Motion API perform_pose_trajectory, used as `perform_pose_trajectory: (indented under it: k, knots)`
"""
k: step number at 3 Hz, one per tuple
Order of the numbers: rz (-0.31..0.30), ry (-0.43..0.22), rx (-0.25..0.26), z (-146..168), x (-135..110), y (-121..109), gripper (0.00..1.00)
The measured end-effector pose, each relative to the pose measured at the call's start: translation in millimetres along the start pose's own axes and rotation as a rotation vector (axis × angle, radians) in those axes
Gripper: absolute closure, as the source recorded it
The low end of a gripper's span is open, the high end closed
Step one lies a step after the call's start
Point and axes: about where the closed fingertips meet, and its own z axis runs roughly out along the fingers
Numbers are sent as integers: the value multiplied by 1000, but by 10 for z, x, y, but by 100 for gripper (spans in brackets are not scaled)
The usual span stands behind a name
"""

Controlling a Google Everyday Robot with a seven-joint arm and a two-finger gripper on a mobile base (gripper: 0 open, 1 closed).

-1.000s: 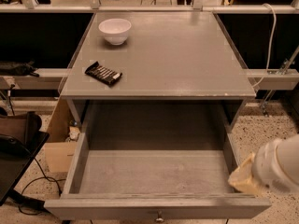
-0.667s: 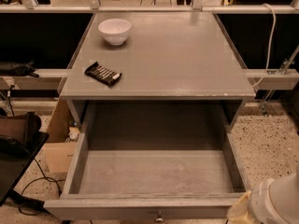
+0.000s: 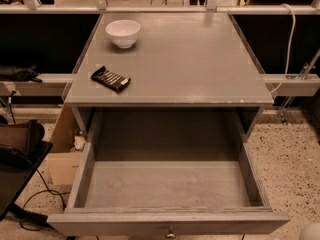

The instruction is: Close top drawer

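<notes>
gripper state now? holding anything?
Gripper: shut; whether it holds anything cannot be told, out of frame; only a pale bit of the arm shows at bottom right.

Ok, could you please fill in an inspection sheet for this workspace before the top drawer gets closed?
Surface: flat grey cabinet top, carrying two items.
Job's things: wide grey wooden top drawer pulled far out, interior bare; small round metal knob at front centre.
Clutter: white round bowl at rear left; dark wrapped snack bar near left front edge.
Grippers: the gripper is not in view; only a pale rounded robot part at the lower right corner.
Cables: white cable hanging at right; black cable on floor at left.
Surroundings: speckled floor; cardboard box beside cabinet, left.
</notes>
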Motion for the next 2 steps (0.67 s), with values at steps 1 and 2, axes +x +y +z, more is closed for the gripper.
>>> perform_pose_trajectory:
  k: [1, 2]
  knots:
    - [-64, -48, 12, 419, -95, -36, 100]
    - [-107, -102, 36, 799, -257, -266, 100]
